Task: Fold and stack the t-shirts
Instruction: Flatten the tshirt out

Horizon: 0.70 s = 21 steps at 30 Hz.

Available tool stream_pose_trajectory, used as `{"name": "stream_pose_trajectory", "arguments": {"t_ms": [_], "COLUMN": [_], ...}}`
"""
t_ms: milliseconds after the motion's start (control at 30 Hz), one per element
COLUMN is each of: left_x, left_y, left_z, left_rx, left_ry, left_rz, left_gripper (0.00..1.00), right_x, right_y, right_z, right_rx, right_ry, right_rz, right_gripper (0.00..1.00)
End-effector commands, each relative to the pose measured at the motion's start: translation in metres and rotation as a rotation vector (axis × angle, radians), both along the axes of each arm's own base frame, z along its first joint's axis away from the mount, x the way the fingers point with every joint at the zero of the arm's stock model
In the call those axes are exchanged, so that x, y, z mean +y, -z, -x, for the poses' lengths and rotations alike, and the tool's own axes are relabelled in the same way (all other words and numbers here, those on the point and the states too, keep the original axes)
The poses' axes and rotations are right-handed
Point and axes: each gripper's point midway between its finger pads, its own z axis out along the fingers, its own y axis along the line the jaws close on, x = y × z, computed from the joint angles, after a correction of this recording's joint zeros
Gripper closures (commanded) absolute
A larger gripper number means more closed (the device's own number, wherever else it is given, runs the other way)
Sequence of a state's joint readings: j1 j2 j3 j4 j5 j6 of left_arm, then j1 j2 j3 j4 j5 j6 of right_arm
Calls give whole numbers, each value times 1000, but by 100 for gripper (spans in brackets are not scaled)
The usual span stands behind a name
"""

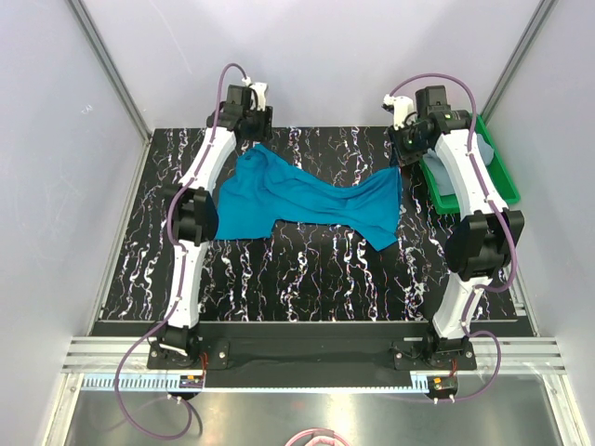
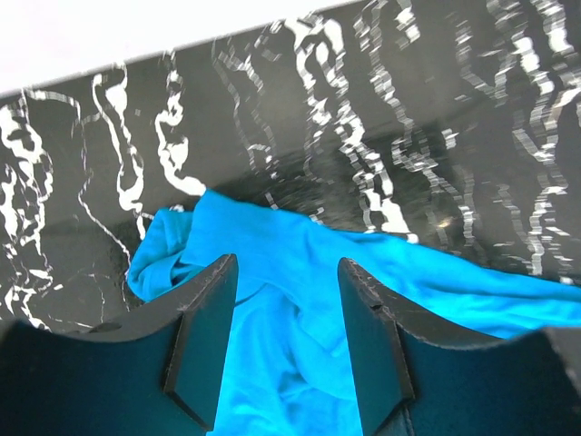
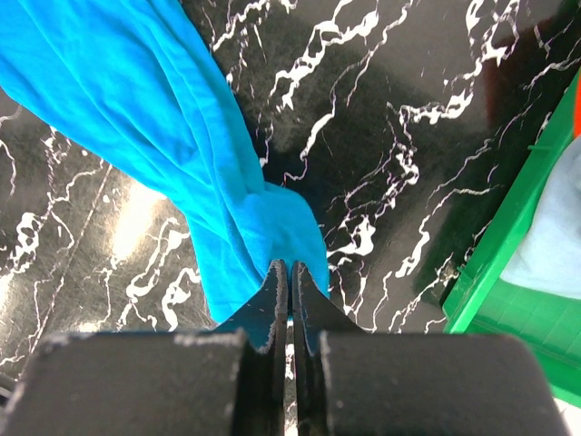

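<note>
The teal-blue t-shirt (image 1: 307,200) lies crumpled and stretched across the far half of the black marbled table. My left gripper (image 1: 253,139) hovers open over the shirt's far left corner, and the cloth (image 2: 272,236) shows between its fingers (image 2: 204,336). My right gripper (image 1: 402,163) is shut on the shirt's far right corner, where the cloth (image 3: 136,91) bunches at its tips (image 3: 290,265). A grey-blue t-shirt (image 3: 558,236) lies in the green tray. A sliver of orange-red cloth (image 3: 577,123) shows at the edge of the right wrist view.
The green plastic tray (image 1: 507,181) stands at the far right of the table, partly under my right arm, and its rim (image 3: 508,236) is close to the right gripper. White walls enclose the table at the back and on both sides.
</note>
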State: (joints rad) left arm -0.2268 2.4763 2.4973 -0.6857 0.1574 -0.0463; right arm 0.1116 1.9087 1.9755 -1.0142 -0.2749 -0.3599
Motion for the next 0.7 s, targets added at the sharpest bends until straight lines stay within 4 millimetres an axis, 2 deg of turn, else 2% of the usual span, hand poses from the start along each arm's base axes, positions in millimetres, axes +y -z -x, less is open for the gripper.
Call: {"name": "stream_pose_trajectory", "arguments": {"t_ms": [0, 667], "left_x": [9, 21], "left_y": [3, 56], "left_z": [-10, -8], "left_rx": [-22, 86], "left_ry": [-30, -38], "left_rz": [-1, 9], "left_gripper": [47, 47], "right_x": [0, -2], "right_y": [-14, -8], "right_z": [1, -7], "right_rx": [-53, -44], "right_ry": [-8, -3], "right_rz": [20, 35], "right_gripper": [100, 100]}}
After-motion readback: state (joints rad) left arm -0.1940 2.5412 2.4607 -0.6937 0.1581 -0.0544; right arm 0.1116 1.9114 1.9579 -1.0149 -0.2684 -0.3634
